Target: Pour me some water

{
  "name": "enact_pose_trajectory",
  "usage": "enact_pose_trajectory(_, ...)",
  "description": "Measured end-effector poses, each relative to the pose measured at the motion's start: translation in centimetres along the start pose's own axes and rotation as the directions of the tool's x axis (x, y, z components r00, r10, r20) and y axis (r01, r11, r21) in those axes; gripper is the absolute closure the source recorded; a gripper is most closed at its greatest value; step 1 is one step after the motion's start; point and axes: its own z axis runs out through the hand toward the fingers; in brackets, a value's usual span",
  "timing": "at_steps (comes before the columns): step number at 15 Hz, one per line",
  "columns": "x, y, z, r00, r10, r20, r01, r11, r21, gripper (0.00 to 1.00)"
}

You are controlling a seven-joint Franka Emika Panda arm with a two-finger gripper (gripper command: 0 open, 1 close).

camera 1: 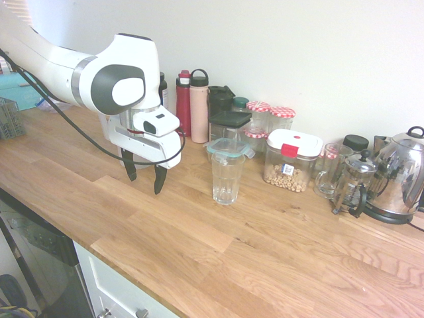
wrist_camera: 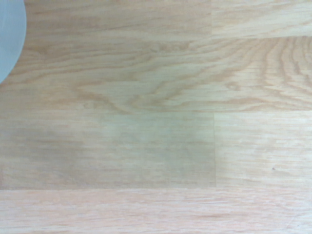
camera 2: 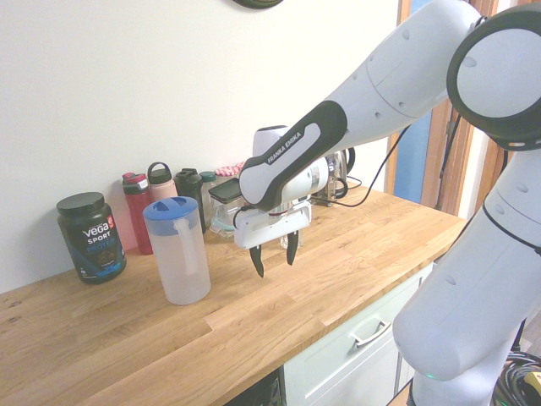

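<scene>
The tall frosted-white jug (camera 2: 177, 254) with a blue lid (camera 2: 171, 209) and side handle stands upright on the wooden worktop; any water inside does not show through its walls. My gripper (camera 2: 274, 264) hangs open just above the wood to the right of the jug, apart from it, holding nothing. In the first exterior view the arm hides the jug, and the gripper (camera 1: 144, 173) is left of an empty clear glass (camera 1: 227, 175). The wrist view shows bare wood and a pale rounded edge (wrist_camera: 7, 34) in one corner.
Along the wall stand a black Vega tub (camera 2: 91, 236), red and pink bottles (camera 1: 191, 103), jars with checked lids (camera 1: 270, 112), a lidded box of nuts (camera 1: 291, 159), a glass mug (camera 1: 329, 171), a French press (camera 1: 354, 182) and a steel kettle (camera 1: 401, 175).
</scene>
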Motion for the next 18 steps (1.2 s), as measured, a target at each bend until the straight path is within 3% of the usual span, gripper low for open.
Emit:
enact_pose_trajectory(5,-1.3,-0.2,-2.3,0.999,0.037,-0.012,-0.037,0.999,0.017,0.00)
enact_pose_trajectory(10,-12.1,-2.1,-11.4,0.985,0.125,-0.116,-0.114,0.989,0.099,0.00)
enact_pose_trajectory(14,-18.5,-6.0,-12.9,0.966,0.172,-0.194,-0.139,0.976,0.170,0.00)
enact_pose_trajectory(18,-18.5,-11.2,-12.0,0.931,0.224,-0.287,-0.154,0.956,0.249,0.00)
